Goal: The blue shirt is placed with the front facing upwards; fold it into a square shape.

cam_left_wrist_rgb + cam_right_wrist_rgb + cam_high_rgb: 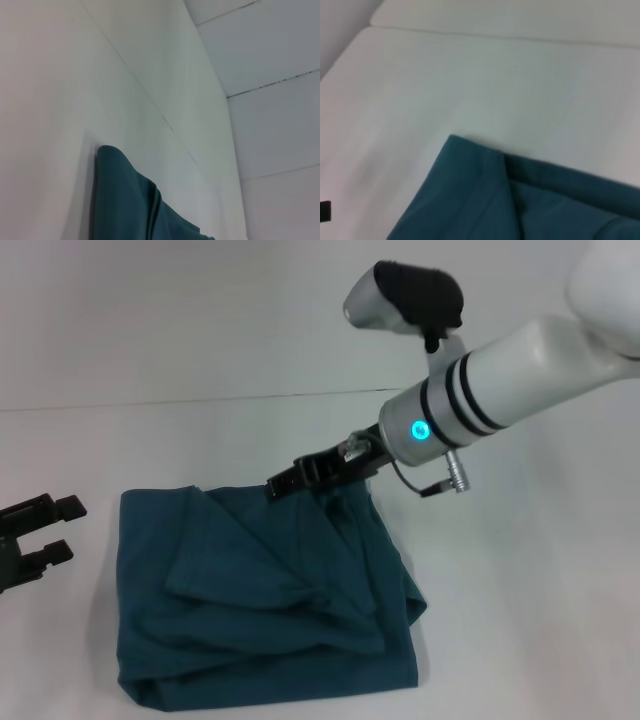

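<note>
Cloth of the blue shirt [270, 600], soft and limp, is best pinched at a folded edge; right gripper [285, 483] fingers are open, left gripper [40, 535] is held open.

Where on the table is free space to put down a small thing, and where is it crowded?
Bare table lies beyond the blue shirt, up to the far edge line, and also to the shirt's right. It is crowded at the shirt's far edge, where the right pincer sits, and at the left border, where the left pincer rests open.
</note>
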Controlling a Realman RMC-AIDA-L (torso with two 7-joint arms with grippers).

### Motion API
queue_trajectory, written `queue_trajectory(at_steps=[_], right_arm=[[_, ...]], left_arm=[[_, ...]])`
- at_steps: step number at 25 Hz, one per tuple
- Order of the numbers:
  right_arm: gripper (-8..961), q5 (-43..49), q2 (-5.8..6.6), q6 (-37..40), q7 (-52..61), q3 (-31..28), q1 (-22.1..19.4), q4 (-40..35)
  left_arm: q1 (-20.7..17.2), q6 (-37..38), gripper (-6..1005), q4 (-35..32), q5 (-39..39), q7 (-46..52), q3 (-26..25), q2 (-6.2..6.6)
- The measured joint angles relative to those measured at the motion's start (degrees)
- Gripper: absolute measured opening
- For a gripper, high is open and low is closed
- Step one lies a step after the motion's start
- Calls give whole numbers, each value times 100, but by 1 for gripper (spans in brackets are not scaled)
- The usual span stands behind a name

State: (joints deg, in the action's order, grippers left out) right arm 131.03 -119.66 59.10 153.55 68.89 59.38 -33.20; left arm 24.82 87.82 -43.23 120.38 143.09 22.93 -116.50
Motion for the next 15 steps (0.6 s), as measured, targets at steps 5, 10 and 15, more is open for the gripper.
queue_trajectory(at_steps=[5, 10, 15], right_arm=[[759, -30, -17, -347, 87, -1, 212, 569], [759, -37, 29, -215, 230, -7, 163, 549], [758, -29, 87, -21, 277, -18, 60, 441]], left_arm=[[45, -113, 785, 122, -1, -83, 5, -6], [49, -165, 785, 181, -1, -136, 1, -13], [48, -207, 785, 184, -1, -150, 14, -13]])
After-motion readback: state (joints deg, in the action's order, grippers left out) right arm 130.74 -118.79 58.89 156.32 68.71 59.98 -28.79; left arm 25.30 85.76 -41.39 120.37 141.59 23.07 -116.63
